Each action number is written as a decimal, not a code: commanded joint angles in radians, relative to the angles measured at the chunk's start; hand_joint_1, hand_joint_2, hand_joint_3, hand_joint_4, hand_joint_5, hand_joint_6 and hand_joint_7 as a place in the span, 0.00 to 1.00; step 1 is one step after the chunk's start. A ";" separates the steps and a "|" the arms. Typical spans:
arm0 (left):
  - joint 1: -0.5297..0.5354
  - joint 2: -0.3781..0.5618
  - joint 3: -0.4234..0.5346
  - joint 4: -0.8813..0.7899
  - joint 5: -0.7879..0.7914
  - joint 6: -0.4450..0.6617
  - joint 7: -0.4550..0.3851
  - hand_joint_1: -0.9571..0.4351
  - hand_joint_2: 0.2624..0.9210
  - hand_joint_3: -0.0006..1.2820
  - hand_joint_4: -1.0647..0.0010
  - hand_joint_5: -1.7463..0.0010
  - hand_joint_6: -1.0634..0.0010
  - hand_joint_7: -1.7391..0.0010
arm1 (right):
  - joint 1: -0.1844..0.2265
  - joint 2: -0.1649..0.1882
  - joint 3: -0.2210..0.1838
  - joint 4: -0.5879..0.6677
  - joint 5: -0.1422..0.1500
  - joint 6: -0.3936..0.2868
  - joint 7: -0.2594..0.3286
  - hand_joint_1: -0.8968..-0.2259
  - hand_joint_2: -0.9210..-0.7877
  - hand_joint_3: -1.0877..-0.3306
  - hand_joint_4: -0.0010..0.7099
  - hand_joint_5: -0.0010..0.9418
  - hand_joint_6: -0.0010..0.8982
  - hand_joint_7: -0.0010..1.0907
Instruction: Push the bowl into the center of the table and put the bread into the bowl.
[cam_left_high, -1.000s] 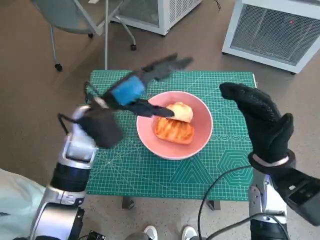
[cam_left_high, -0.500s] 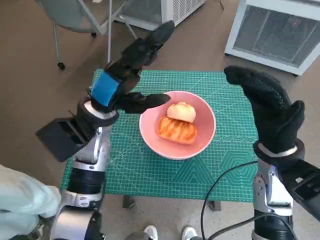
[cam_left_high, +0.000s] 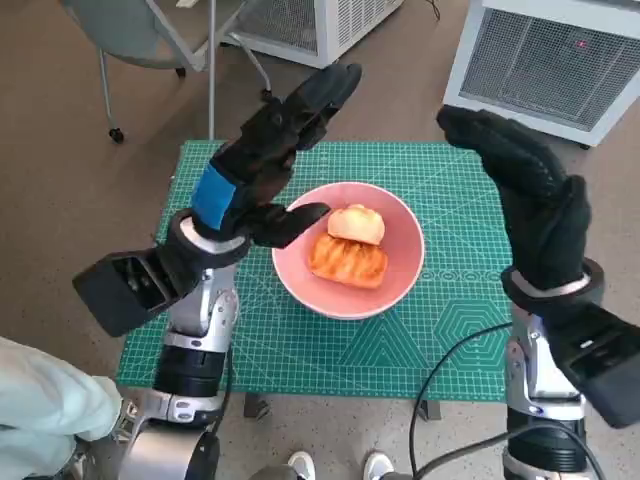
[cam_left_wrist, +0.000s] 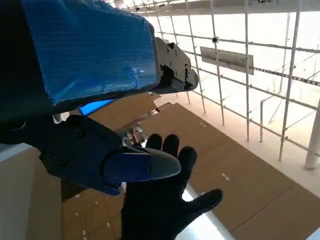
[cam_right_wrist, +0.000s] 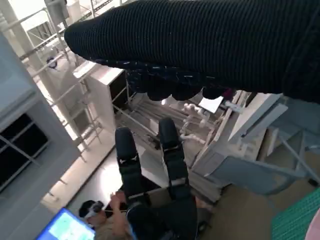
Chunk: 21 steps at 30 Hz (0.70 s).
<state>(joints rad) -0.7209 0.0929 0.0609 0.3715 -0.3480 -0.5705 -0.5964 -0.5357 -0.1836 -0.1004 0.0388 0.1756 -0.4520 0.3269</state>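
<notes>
**Bench status: one bowl, two bread pieces, both hands raised and empty**

Item count: one pink bowl (cam_left_high: 349, 250), two pieces of bread, two hands.

The bowl stands near the middle of the green cutting mat (cam_left_high: 300, 340) that covers the bench (cam_left_high: 178, 165). Both bread pieces lie inside the bowl: a flat, glazed pastry (cam_left_high: 347, 260) on the bowl floor, and a round pale bun (cam_left_high: 356, 224) resting on the far edge of the pastry, touching it.

Left hand (cam_left_high: 262, 165): raised above the left part of the bench, fingers extended and spread, pointing away from the robot and to its right. The thumb reaches toward the bowl's left rim; it is well above the rim, not touching it. The hand holds nothing.

Right hand (cam_left_high: 525, 205): raised above the right side of the bench, clear of the bowl, palm turned toward the left hand, fingers extended together. It holds nothing. The left wrist view shows this glove (cam_left_wrist: 162, 200) with fingers spread.

A person is partly visible in the right wrist view, low in the room.
</notes>
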 joint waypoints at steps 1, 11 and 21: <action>0.015 0.003 0.009 0.007 0.017 -0.029 0.007 0.24 1.00 0.41 0.91 1.00 0.80 0.97 | 0.005 -0.008 0.005 -0.004 -0.018 0.018 -0.014 0.32 0.00 0.49 0.14 0.01 0.00 0.45; 0.020 -0.017 0.010 0.029 0.045 -0.062 0.045 0.23 1.00 0.43 0.93 1.00 0.83 0.98 | 0.015 -0.015 -0.001 -0.013 -0.012 0.037 -0.015 0.33 0.00 0.48 0.14 0.01 0.00 0.45; 0.022 -0.024 0.005 0.036 0.059 -0.063 0.064 0.22 1.00 0.43 0.93 1.00 0.84 0.98 | 0.022 -0.017 -0.005 -0.024 -0.009 0.054 -0.017 0.34 0.00 0.48 0.14 0.01 0.00 0.45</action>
<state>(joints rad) -0.7072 0.0719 0.0681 0.4077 -0.3019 -0.6214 -0.5400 -0.5342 -0.1929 -0.1041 0.0160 0.1591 -0.4153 0.3153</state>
